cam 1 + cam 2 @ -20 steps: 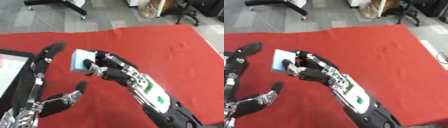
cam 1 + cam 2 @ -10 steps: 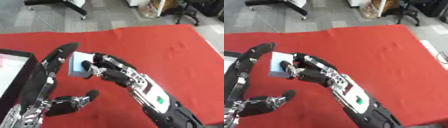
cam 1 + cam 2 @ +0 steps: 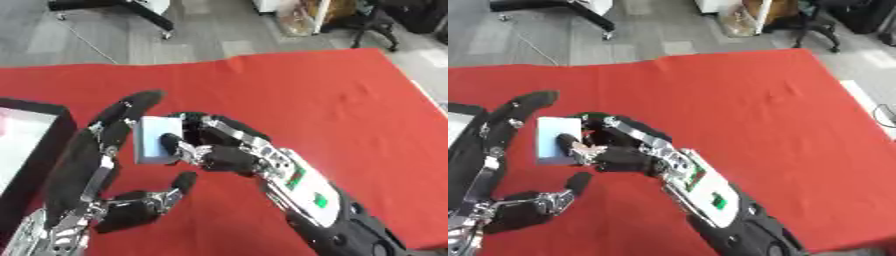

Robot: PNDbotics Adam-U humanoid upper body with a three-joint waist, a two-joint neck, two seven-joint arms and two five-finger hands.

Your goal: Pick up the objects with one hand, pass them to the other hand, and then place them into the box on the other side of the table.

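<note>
A pale blue rectangular block (image 3: 156,140) is held above the red cloth by my right hand (image 3: 219,148), whose fingers and thumb are curled round its right side. My left hand (image 3: 92,170) stands open just left of the block, long fingers straight and reaching up past it, thumb (image 3: 144,203) spread low underneath. The block rests against or very near the left fingers; contact cannot be made out. The box (image 3: 35,145) with a black wall and white inside shows at the left edge.
A red cloth (image 3: 332,100) covers the table, bare to the right. Beyond its far edge lie grey floor, a black chair base (image 3: 131,10) and office chairs (image 3: 385,20). The table's right edge runs down past a white strip (image 3: 868,105).
My left hand has shifted slightly sideways toward the block, its fingers now alongside it. My right hand has carried the block slightly left and lower toward the left palm.
</note>
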